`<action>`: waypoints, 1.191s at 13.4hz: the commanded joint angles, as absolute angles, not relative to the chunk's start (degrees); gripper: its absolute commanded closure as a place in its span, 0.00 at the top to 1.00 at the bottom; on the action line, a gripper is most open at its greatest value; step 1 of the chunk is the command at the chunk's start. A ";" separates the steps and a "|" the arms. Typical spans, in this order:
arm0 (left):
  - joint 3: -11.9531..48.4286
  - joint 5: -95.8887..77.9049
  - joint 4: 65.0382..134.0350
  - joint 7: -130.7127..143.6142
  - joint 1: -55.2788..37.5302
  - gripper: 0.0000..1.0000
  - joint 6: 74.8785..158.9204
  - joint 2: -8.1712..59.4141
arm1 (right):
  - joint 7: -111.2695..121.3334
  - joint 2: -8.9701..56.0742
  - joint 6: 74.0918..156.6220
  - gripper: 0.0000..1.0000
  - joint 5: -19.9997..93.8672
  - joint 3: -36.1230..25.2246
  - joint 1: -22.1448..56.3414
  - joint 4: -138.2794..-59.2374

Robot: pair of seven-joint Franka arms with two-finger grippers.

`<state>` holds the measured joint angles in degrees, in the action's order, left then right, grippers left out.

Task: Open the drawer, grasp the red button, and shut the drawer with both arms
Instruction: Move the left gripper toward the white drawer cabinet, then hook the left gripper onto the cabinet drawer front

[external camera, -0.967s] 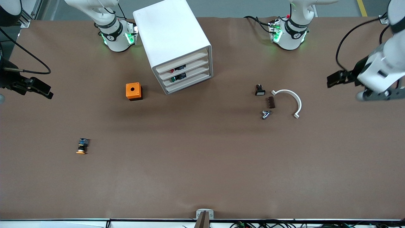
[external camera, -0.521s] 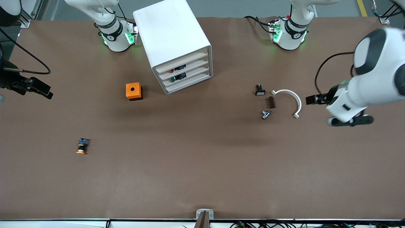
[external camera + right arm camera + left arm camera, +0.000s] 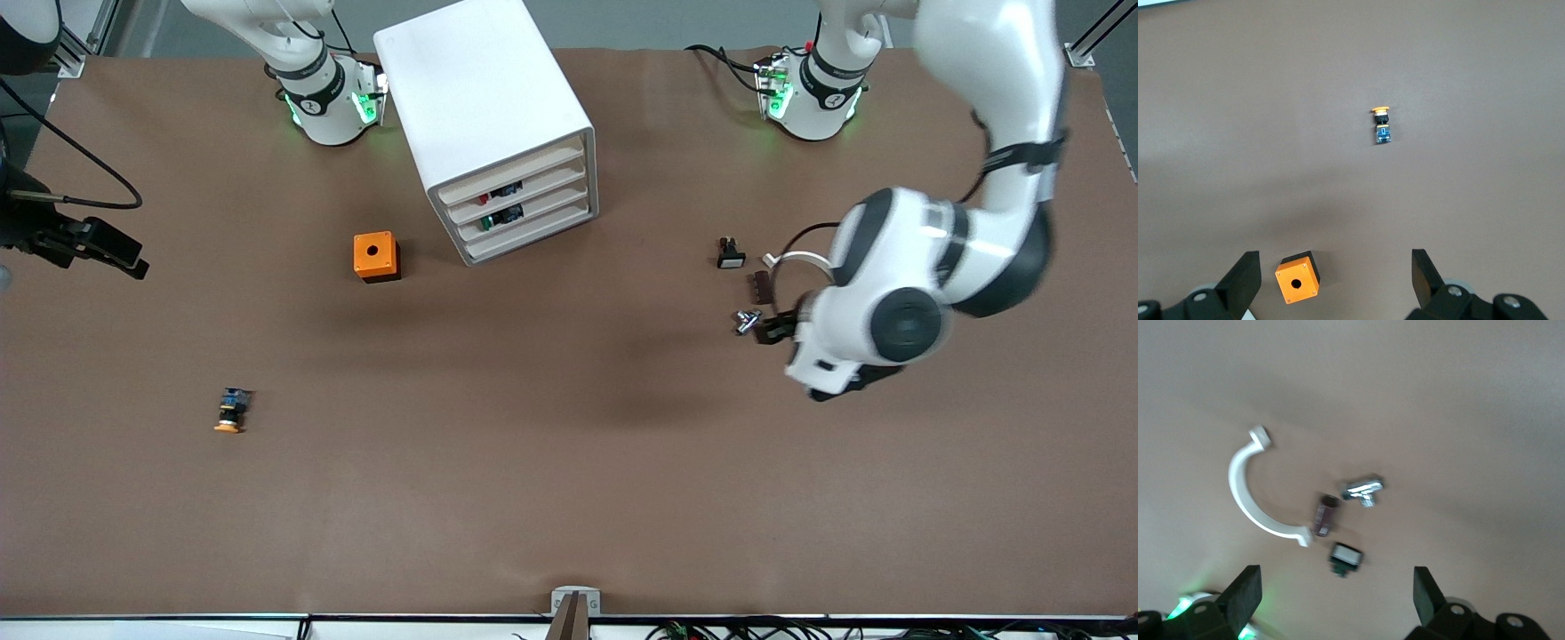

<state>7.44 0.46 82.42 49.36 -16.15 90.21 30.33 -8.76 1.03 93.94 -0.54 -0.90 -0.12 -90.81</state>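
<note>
The white cabinet [image 3: 484, 98] stands between the two arm bases, and all of its drawers are shut. The drawer [image 3: 542, 184] is second from the top; the button's red cap [image 3: 484, 198] shows just above its beige lip. My left gripper [image 3: 767, 327] hangs over small parts toward the left arm's end of the table, largely hidden under its wrist; in the left wrist view it [image 3: 1336, 600] is open and empty. My right gripper [image 3: 124, 256] waits at the right arm's end of the table; in the right wrist view it [image 3: 1336, 277] is open and empty.
An orange box [image 3: 376, 256] sits beside the cabinet and shows in the right wrist view [image 3: 1297, 277]. An orange-capped button [image 3: 231, 411] lies nearer the front camera. A green-capped button [image 3: 487, 223] is in the third drawer. A white arc clamp [image 3: 1251, 495], a brown piece [image 3: 1324, 516], a metal piece [image 3: 1363, 489] and a black switch [image 3: 1345, 558] lie under the left gripper.
My left arm has swung in from the table's end toward the middle and now hangs over the small parts. The right arm has not moved.
</note>
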 commanded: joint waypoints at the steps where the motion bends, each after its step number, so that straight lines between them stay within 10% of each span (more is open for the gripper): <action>1: 7.12 0.18 80.33 63.23 -20.73 1.00 90.18 33.22 | -9.58 0.17 93.96 1.00 0.18 -1.14 0.26 -91.67; 16: 7.12 -39.53 81.82 116.79 -29.35 0.99 88.68 44.02 | -5.36 0.79 93.52 1.00 0.17 -1.14 0.18 -91.85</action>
<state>7.48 -34.89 82.22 114.25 -29.51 89.77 42.16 -5.60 1.33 93.65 -0.54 -0.91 -0.12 -91.37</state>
